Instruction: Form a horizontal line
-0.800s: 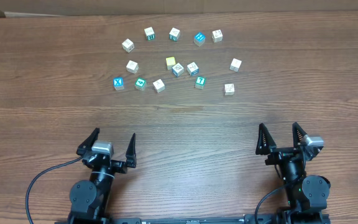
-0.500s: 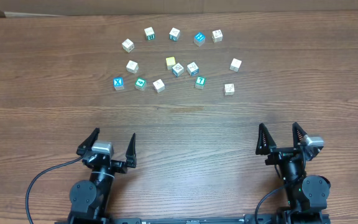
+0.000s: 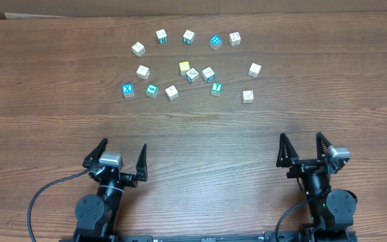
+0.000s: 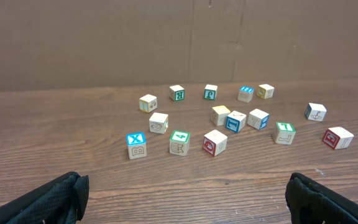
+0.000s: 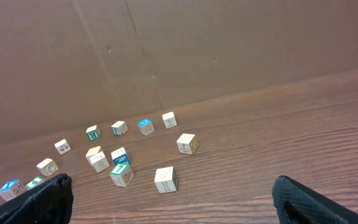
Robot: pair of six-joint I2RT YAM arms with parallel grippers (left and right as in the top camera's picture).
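Several small wooden letter blocks lie scattered on the far half of the wooden table (image 3: 193, 128), among them a blue X block (image 3: 128, 89), a green block (image 3: 152, 90), a yellow-topped block (image 3: 184, 67), a green T block (image 3: 216, 88) and a pale block (image 3: 248, 96). They also show in the left wrist view, with the X block (image 4: 136, 145), and in the right wrist view, with the pale block (image 5: 166, 179) nearest. My left gripper (image 3: 119, 156) and my right gripper (image 3: 302, 149) are open and empty near the front edge, far from the blocks.
A brown cardboard wall (image 4: 179, 43) stands behind the table's far edge. Bare wood lies between the grippers and the blocks. A black cable (image 3: 46, 195) runs from the left arm's base.
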